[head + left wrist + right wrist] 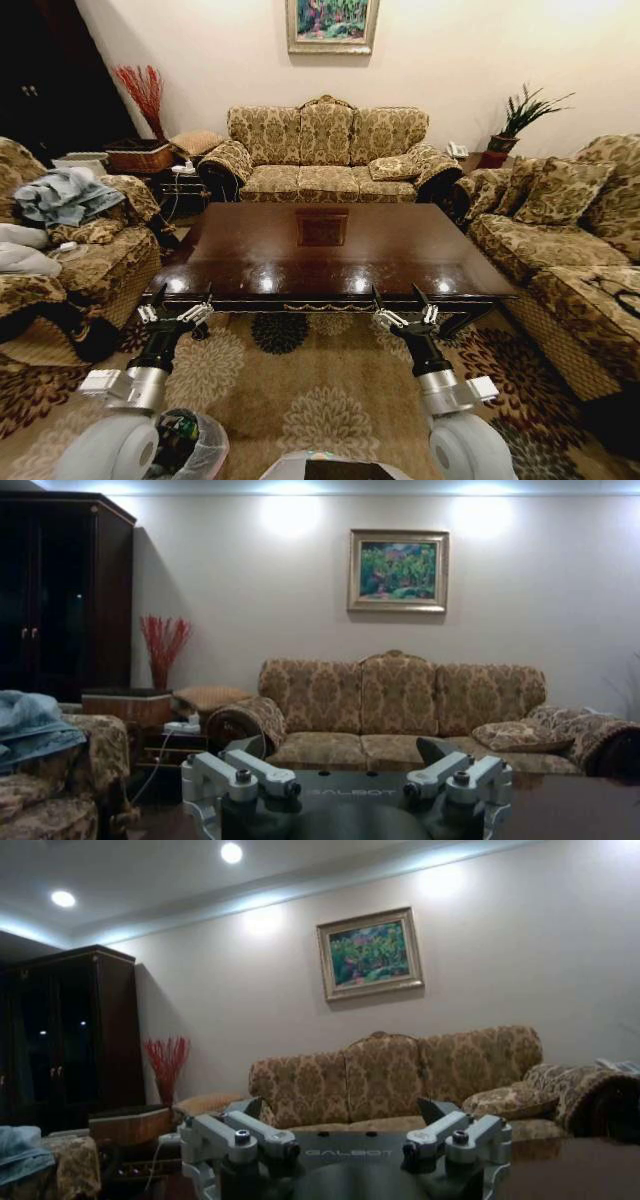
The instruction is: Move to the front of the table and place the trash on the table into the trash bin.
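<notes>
Your desk [330, 250] fills the middle ahead with nothing lying on its glossy top, so the trash seems already binned; the trash bin [190, 445] sits by the robot's base, left of it. The left tool [176, 316] and right tool [405, 318] hover at the desk's near edge, spread wide and holding nothing, apparently a resting pose.

Three-seat sofa [325, 150], gold damask, against the pale far wall [200, 50]. Above the sofa: framed painting [332, 24]. Left of the sofa: red twigs [143, 92], woven basket [140, 155], dark cabinet [60, 592]. Right of the sofa: potted plant [520, 120]. Before the sofa: patterned carpet [320, 390]. Ceiling spotlights [231, 852] overhead.
</notes>
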Robot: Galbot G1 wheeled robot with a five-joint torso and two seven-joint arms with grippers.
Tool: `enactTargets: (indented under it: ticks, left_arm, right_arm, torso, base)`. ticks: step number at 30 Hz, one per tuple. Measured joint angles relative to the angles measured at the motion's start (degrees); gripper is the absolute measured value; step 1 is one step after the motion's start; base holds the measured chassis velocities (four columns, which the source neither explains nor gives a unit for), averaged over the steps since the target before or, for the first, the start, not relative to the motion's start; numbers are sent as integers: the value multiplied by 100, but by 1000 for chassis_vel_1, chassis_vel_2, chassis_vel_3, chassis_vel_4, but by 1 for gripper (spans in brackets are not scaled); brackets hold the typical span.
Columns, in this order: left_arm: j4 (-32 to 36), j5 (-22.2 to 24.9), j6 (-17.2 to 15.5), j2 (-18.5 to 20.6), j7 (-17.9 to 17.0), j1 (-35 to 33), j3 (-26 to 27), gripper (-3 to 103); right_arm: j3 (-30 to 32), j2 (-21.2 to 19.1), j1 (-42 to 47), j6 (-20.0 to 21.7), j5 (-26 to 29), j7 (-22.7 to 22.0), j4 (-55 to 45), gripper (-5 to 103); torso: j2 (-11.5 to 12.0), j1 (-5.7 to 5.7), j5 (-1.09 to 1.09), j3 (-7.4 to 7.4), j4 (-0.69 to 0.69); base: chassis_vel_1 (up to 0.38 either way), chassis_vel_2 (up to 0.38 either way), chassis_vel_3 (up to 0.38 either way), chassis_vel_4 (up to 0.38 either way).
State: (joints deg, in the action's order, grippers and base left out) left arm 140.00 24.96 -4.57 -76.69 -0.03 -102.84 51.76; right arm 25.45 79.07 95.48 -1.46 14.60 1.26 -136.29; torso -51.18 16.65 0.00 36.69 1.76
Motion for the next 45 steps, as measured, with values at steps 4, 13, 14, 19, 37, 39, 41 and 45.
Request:
enactTargets:
  ticks: [4, 13, 14, 19, 37, 39, 41, 45]
  left_arm:
    - [-6, 2, 4, -1, -2, 1, 3, 100]
    - [-12, 8, 13, -3, -5, 0, 6, 100]
    - [-12, 8, 13, -3, -6, 0, 6, 100]
    - [-15, 10, 17, -4, -6, -1, 9, 100]
    - [-20, 14, 21, -5, -7, -3, 12, 100]
    - [-20, 14, 21, -5, -7, -4, 13, 100]
    - [-20, 14, 21, -5, -7, -4, 13, 100]
    - [-20, 14, 21, -5, -7, -1, 13, 100]
  right_arm:
    - [2, -2, -2, -2, 5, 0, 2, 100]
    - [6, -4, -3, -5, 14, -2, 5, 100]
    - [6, -4, -3, -6, 15, -2, 5, 100]
    - [7, -4, -4, -8, 19, -3, 5, 100]
    - [7, -4, 0, -8, 27, -8, 5, 100]
    - [7, -4, 1, -8, 27, -9, 5, 100]
    - [7, -4, 0, -8, 27, -9, 5, 100]
    - [8, -4, -5, -8, 27, -10, 6, 100]
  torso:
    - [0, 0, 0, 0, 0]
    - [1, 2, 0, 1, 0]
    - [1, 2, 0, 1, 0]
    - [1, 1, 0, 0, -1]
    - [-3, -6, 0, -3, 0]
    - [-5, -8, 0, -4, 0]
    - [-4, -7, -1, -3, 0]
    - [2, 4, -1, 2, 0]
  base:
    - [0, 0, 0, 0]
    - [40, -37, -32, 41]
    - [130, -144, -105, 127]
    - [182, -195, -195, 185]
    - [285, -292, -283, 272]
    - [132, -79, -100, 117]
    - [47, -16, -60, 107]
    - [-7, 14, 31, -13]
